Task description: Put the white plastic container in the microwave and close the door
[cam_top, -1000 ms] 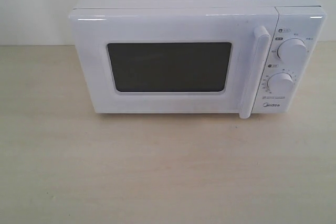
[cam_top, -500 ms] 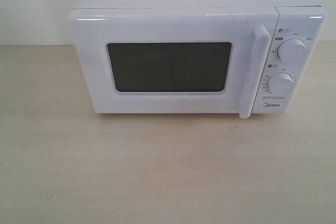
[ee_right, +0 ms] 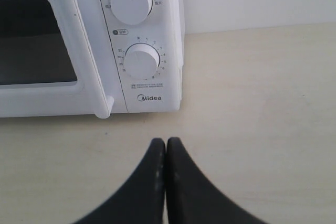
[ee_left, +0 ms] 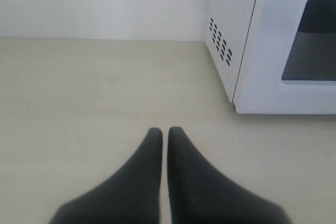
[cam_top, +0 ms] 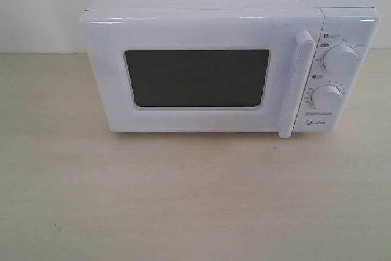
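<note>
The white Midea microwave (cam_top: 229, 68) stands at the back of the table, its door (cam_top: 198, 77) closed, with the dark window and the vertical bar handle (cam_top: 296, 84) to the right of it. Two round dials (cam_top: 340, 59) sit on its right panel. The white plastic container is not visible in any view. My left gripper (ee_left: 165, 131) hovers over bare table in front of the microwave's left corner (ee_left: 273, 45), shut with nothing between its fingers. My right gripper (ee_right: 166, 141) is shut and empty, well back from the dial panel (ee_right: 142, 61). Neither gripper appears in the exterior view.
The light wooden table (cam_top: 183, 200) stretches in front of and beside the microwave. A plain white wall (cam_top: 36, 4) rises behind it. Vent holes (ee_left: 220, 45) mark the microwave's left side.
</note>
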